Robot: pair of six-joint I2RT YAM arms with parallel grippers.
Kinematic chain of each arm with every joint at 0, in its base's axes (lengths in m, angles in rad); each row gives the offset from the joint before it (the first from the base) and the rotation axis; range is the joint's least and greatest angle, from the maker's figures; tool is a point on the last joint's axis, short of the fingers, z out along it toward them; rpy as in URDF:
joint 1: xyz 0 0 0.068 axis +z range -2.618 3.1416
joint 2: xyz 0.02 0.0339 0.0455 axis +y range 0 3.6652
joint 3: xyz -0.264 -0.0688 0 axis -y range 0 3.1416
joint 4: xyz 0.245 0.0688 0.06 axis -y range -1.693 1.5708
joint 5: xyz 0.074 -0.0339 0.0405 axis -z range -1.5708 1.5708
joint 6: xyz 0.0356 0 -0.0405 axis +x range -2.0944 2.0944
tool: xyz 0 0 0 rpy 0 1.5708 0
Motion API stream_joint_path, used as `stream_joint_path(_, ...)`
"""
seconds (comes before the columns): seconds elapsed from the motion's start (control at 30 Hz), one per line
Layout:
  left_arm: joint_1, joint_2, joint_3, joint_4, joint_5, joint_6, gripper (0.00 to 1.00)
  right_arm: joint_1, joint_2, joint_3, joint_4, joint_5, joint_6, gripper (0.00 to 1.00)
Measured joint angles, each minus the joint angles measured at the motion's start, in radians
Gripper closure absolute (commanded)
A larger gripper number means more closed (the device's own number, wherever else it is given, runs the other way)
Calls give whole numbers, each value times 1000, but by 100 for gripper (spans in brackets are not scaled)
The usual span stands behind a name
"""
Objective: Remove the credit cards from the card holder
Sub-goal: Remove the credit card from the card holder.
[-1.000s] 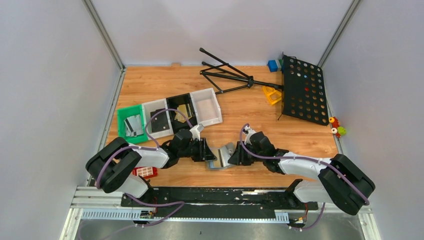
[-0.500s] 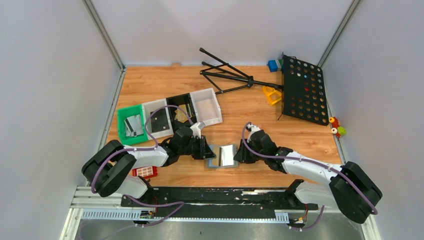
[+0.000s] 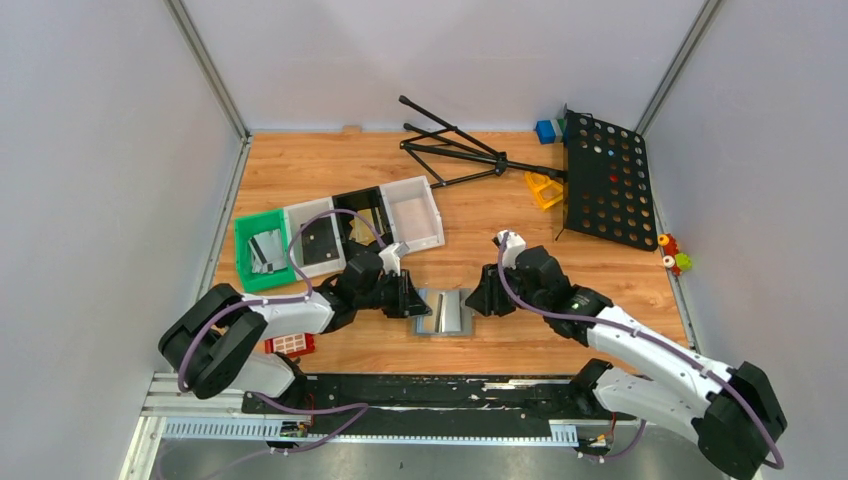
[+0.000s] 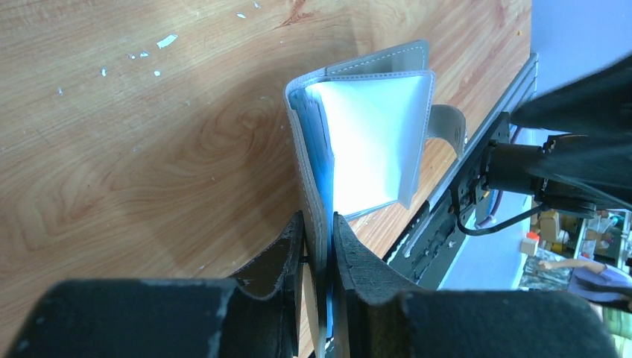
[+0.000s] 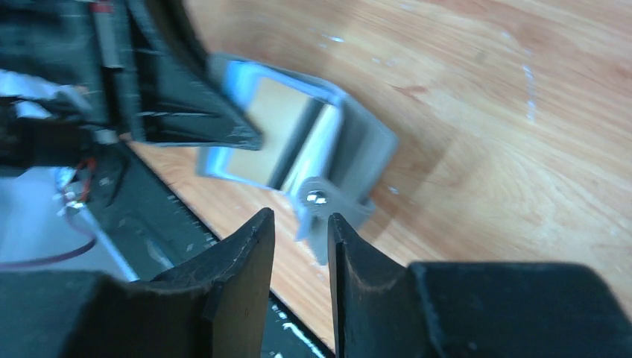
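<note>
The card holder [image 3: 447,312] lies on the table [image 3: 520,225], near the front edge. It is grey and it is open like a book. It sits between the 2 hands.

The left hand [image 3: 417,302] is clenched on the left side of the card holder. In the left wrist view, its 2 black fingers [image 4: 287,253] squeeze the grey cover from both sides. That side of the holder is tilted up a little. A pale, shiny flat piece [image 4: 373,134] shows inside. I cannot tell if it is a card.

The right hand [image 3: 480,302] is just beside the right side of the holder. Its fingers [image 5: 246,253] are a little apart, and they do not squeeze anything. The holder's small tab [image 5: 319,220] is right in front of the fingertips.

Behind the left arm is a row of 4 trays [image 3: 428,238]. A grey card [image 3: 266,250] lies in the green tray. A black card [image 3: 320,247] lies in the white tray next to it. A gold card [image 3: 372,222] lies in the black tray.

A red block [image 3: 290,344] lies by the left arm. A black board with holes [image 3: 605,185] is far back on the right.
</note>
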Motion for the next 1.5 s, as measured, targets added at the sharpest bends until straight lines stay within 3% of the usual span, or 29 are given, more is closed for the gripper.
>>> stream_joint_path(0.23, 0, -35, 0, -44, -8, 19, 88, 11, -39, 47, 53, -215, -3, 75)
stream_joint_path(0.47, 0, -72, 0, -57, -7, 26, 87, 85, 117, 54, 148, -230, 52, 75)
stream_joint_path(0.77, 0, -115, -6, -42, 21, 25, 87, 90, 301, 54, 223, -210, 105, 74)
stream_joint_path(1.13, 0, -154, -19, -11, 69, 1, 87, -12, 214, -27, 276, -248, 127, 70)
stream_joint_path(1.5, 6, -164, -54, 141, 150, -46, 87, -101, 121, -86, 362, -378, 179, 69)
